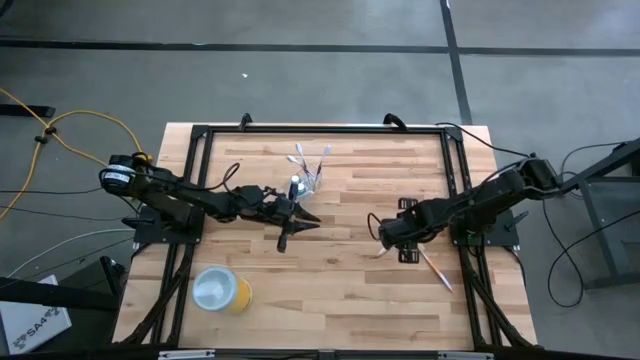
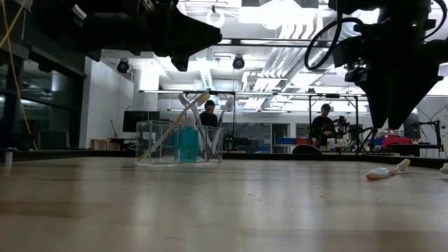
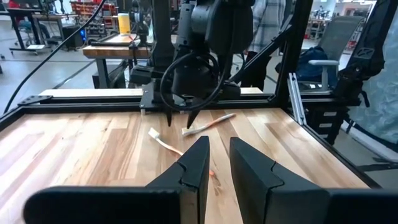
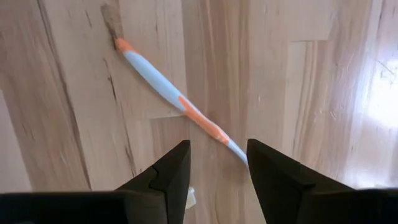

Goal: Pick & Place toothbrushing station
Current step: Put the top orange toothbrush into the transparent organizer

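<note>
High view: your landmark is clear cup (image 1: 308, 178), far-centre on table (image 1: 330, 300), toothbrushes fanned inside. Left gripper (image 1: 300, 222) sits just near-side of cup, empty. Right gripper (image 1: 392, 240) well right of cup, over loose orange-white toothbrush (image 1: 436, 268). Yellow cup (image 1: 222, 290) well left-near of clear cup.

Low view: blue tube (image 2: 187, 143) stands inside cup; brush head (image 2: 383, 173) lies far right of it.

Left wrist view: your fingers (image 3: 198, 163) narrowly parted, holding nothing.

Right wrist view: fingers (image 4: 174, 171) apart, straddling brush end, not touching.
</note>
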